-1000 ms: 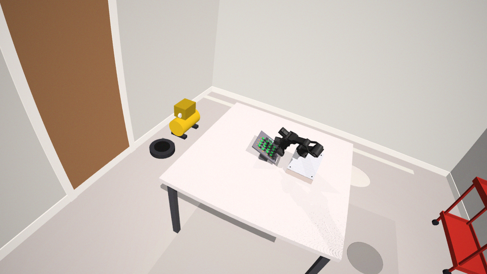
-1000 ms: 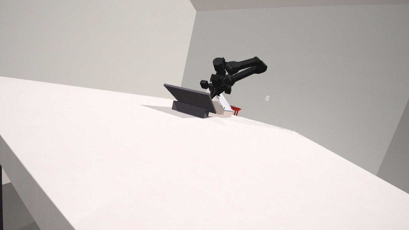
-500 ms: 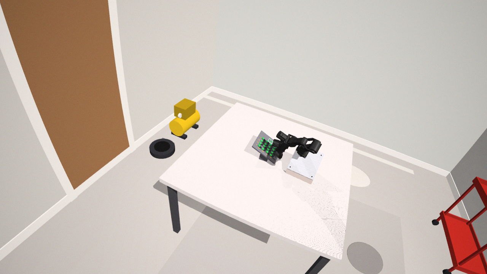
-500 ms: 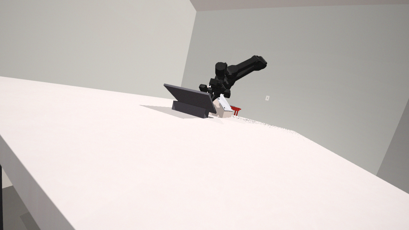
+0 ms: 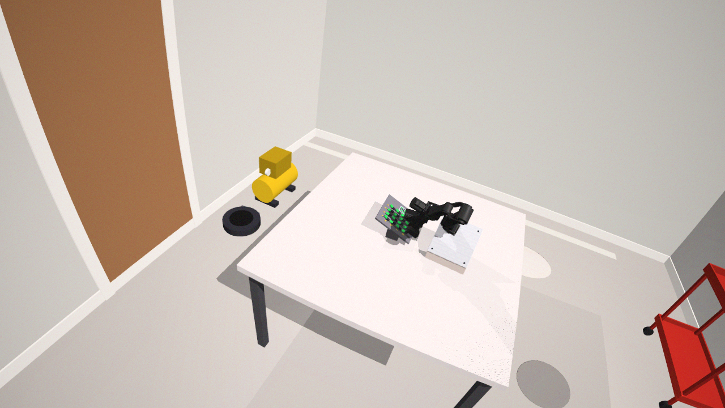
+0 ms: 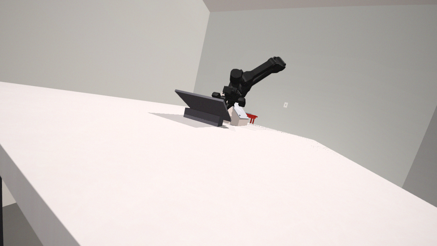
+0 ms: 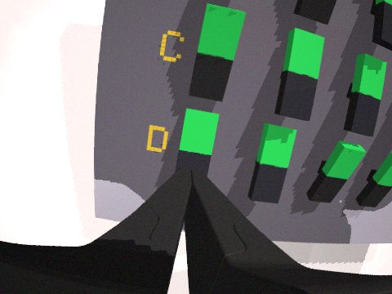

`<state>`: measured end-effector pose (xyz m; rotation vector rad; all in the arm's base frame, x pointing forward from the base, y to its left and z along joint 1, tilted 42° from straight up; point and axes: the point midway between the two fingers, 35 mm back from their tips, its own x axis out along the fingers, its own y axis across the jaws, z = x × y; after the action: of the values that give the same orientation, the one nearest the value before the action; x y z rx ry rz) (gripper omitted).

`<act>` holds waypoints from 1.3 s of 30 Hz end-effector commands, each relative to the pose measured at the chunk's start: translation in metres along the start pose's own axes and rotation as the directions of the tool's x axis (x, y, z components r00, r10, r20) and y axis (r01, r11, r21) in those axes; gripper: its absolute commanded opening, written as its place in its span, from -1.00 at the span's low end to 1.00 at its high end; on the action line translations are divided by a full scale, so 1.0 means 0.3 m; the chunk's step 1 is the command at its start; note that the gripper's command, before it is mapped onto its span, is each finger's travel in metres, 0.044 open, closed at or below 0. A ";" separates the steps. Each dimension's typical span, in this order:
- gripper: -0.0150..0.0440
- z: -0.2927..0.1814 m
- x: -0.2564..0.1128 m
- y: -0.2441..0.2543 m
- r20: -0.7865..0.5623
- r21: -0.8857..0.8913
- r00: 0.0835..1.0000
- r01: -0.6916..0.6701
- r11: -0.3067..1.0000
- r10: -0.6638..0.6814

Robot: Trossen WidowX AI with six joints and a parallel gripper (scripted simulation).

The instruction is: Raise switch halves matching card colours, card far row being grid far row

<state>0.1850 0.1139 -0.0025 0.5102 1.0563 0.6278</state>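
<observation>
The tilted grey switch panel (image 5: 389, 199) (image 6: 201, 100) (image 7: 122, 98) carries rows of green-and-dark rocker switches. My gripper (image 7: 191, 171) is shut and empty. In the wrist view its tips overlap the dark nearer half of the leftmost switch (image 7: 199, 132) in row D; contact is unclear. Above it, the leftmost switch (image 7: 216, 53) of row C shows green at the far half and dark at the near half. The second switch (image 7: 278, 144) of row D stands to the right. The small card (image 5: 402, 208) is tiny in the top view and outside the wrist view.
The arm's base plate (image 5: 456, 247) (image 6: 240, 112) is on the white table (image 5: 324, 253) (image 6: 213, 183), close to the panel's near side. A yellow machine (image 5: 273, 179), a black ring (image 5: 241, 229) and a red cart (image 5: 684, 344) stand on the floor away from the table.
</observation>
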 end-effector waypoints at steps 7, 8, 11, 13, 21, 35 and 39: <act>-0.49 -0.002 0.002 -0.003 -0.001 0.006 1.000 0.005 1.000 -0.005; -0.49 -0.002 0.002 -0.003 -0.001 0.006 1.000 0.005 1.000 -0.005; -0.49 -0.002 0.002 -0.003 -0.001 0.006 1.000 0.005 1.000 -0.005; -0.49 -0.002 0.002 -0.003 -0.001 0.006 1.000 0.005 1.000 -0.005; -0.49 -0.002 0.006 -0.003 -0.001 0.006 1.000 0.005 1.000 -0.005; -0.49 -0.002 0.012 -0.003 -0.001 0.007 1.000 0.005 1.000 -0.005; -0.49 -0.002 0.014 -0.003 -0.001 0.007 1.000 0.004 1.000 -0.004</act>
<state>0.1857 0.1163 -0.0051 0.5111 1.0584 0.6277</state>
